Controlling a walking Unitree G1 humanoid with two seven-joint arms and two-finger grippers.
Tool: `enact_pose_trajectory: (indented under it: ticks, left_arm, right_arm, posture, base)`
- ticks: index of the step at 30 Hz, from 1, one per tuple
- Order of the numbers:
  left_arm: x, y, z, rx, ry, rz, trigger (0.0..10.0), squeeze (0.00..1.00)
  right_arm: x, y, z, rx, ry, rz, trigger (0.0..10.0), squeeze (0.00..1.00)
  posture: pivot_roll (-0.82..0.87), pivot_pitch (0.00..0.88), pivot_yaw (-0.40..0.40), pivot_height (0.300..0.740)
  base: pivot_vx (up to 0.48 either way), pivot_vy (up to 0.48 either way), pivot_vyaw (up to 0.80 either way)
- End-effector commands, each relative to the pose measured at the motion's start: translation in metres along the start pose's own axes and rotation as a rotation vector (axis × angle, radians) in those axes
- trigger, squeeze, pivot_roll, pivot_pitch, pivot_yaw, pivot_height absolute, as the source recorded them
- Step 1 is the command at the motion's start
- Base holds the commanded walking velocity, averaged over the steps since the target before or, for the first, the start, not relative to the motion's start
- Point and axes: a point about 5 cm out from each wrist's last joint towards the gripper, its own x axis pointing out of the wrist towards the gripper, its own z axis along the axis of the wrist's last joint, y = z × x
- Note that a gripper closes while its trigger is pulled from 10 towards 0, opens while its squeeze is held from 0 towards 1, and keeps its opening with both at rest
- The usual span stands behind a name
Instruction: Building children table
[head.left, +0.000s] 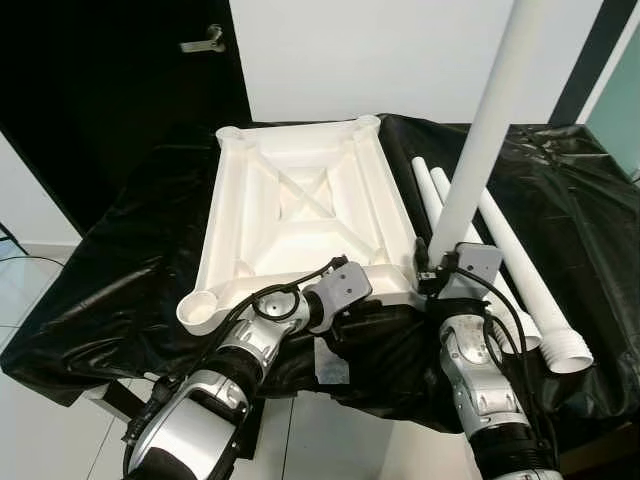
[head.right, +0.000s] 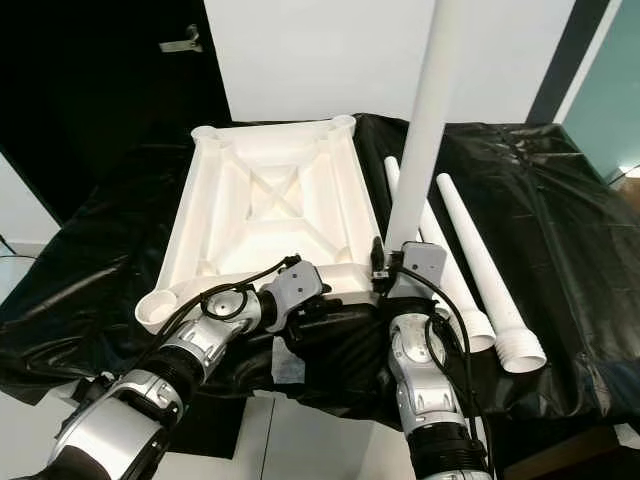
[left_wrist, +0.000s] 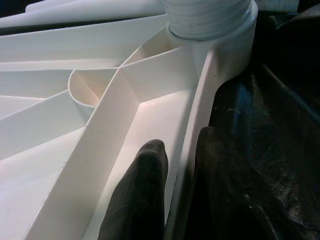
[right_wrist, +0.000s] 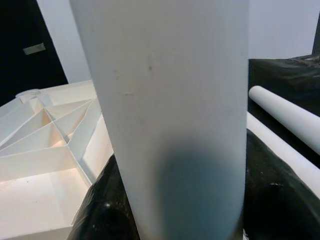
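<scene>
Black-draped bench (head.left: 120, 270), white wall behind; left tool (left_wrist: 182, 200) pinches tabletop (head.left: 300, 200) rim, right tool (head.left: 432, 272) grips upright leg (head.left: 490, 120).

Smooth matt white plastic table panel (head.left: 300, 200) and upright leg (head.left: 490, 120); crinkly glossy black plastic sheet (head.left: 560, 190) over the bench; brushed silver metal arms (head.left: 250, 345), floor tiles (head.left: 30, 300) shiny.

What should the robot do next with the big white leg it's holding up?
Probably twist the upright leg to screw it tighter. Its ribbed end already sits in the near right corner socket of the upside-down tabletop, the right gripper is clamped around it low down, and the left gripper pinches the tabletop's near rim, steadying it. Three more legs lie waiting on the black cloth.
</scene>
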Motion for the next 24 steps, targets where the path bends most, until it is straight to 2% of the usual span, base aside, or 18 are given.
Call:
enact_pose_trajectory:
  ticks: [1, 2, 3, 4, 5, 6, 7, 9, 10, 13, 14, 20, 21, 24]
  left_arm:
    - [0.003, -0.036, -0.030, -0.062, 0.120, -0.247, 10.0, 0.00]
    - [0.002, -0.036, -0.031, -0.062, 0.121, -0.247, 10.0, 0.00]
    - [0.001, -0.036, -0.032, -0.062, 0.125, -0.245, 10.0, 0.00]
    - [0.001, -0.036, -0.032, -0.062, 0.125, -0.245, 10.0, 0.00]
    - [0.000, -0.037, -0.033, -0.061, 0.129, -0.242, 10.0, 0.00]
    - [0.000, -0.037, -0.033, -0.061, 0.129, -0.242, 10.0, 0.00]
    - [0.000, -0.037, -0.034, -0.061, 0.130, -0.241, 10.0, 0.00]
    - [0.001, -0.038, -0.034, -0.062, 0.130, -0.241, 10.0, 0.00]
    - [0.001, -0.038, -0.034, -0.062, 0.130, -0.240, 10.0, 0.00]
    - [0.001, -0.039, -0.034, -0.063, 0.130, -0.239, 10.0, 0.00]
    - [0.003, -0.040, -0.034, -0.063, 0.130, -0.240, 10.0, 0.00]
    - [0.004, -0.042, -0.034, -0.061, 0.132, -0.246, 10.0, 0.00]
    - [0.005, -0.043, -0.034, -0.057, 0.135, -0.253, 10.0, 0.00]
    - [0.005, -0.043, -0.034, -0.057, 0.135, -0.253, 10.0, 0.00]
  right_arm:
    - [-0.005, 0.001, -0.019, -0.013, 0.102, 0.017, 10.0, 0.00]
    - [-0.006, 0.002, -0.019, -0.017, 0.096, 0.029, 10.0, 0.00]
    - [-0.007, 0.002, -0.018, -0.033, 0.084, 0.085, 10.0, 1.00]
    - [-0.007, 0.002, -0.018, -0.033, 0.084, 0.085, 10.0, 1.00]
    - [-0.009, -0.002, -0.016, -0.077, 0.066, 0.178, 10.0, 1.00]
    - [-0.009, -0.002, -0.016, -0.077, 0.066, 0.178, 10.0, 1.00]
    - [-0.009, -0.006, -0.015, -0.120, 0.058, 0.246, 10.0, 0.00]
    - [-0.009, -0.009, -0.014, -0.148, 0.055, 0.285, 10.0, 0.00]
    - [-0.008, -0.017, -0.013, -0.187, 0.054, 0.337, 10.0, 0.00]
    - [-0.008, -0.021, -0.012, -0.210, 0.056, 0.365, 10.0, 0.00]
    - [-0.004, -0.037, -0.009, -0.277, 0.062, 0.427, 10.0, 0.00]
    - [0.001, -0.052, -0.004, -0.342, 0.074, 0.496, 10.0, 0.00]
    - [0.003, -0.053, -0.003, -0.345, 0.082, 0.517, 6.7, 0.00]
    - [0.003, -0.053, -0.003, -0.345, 0.082, 0.517, 6.7, 0.00]
  posture:
    - [-0.02, 0.000, 0.043, 0.740]
    - [-0.02, 0.000, 0.044, 0.740]
    - [-0.01, 0.000, 0.039, 0.740]
    - [-0.01, 0.000, 0.039, 0.740]
    - [-0.01, 0.000, 0.032, 0.740]
    - [-0.01, 0.000, 0.032, 0.740]
    - [-0.01, 0.000, 0.029, 0.740]
    - [-0.01, 0.000, 0.028, 0.740]
    - [-0.02, 0.000, 0.021, 0.740]
    - [-0.02, 0.000, 0.021, 0.740]
    - [-0.03, 0.000, 0.009, 0.740]
    - [-0.04, 0.000, 0.009, 0.740]
    - [-0.05, 0.000, 0.011, 0.740]
    - [-0.05, 0.000, 0.011, 0.740]
  base:
    - [0.000, 0.000, 0.00]
    - [0.000, 0.000, 0.00]
    - [0.000, 0.000, 0.00]
    - [0.000, 0.000, 0.00]
    - [0.000, 0.000, 0.00]
    - [0.000, 0.000, 0.00]
    - [0.000, 0.000, 0.00]
    - [0.000, 0.000, 0.00]
    - [0.000, 0.000, 0.00]
    - [0.000, 0.000, 0.00]
    - [0.000, 0.000, 0.00]
    - [0.000, 0.000, 0.00]
    - [0.000, 0.000, 0.00]
    - [0.000, 0.000, 0.00]
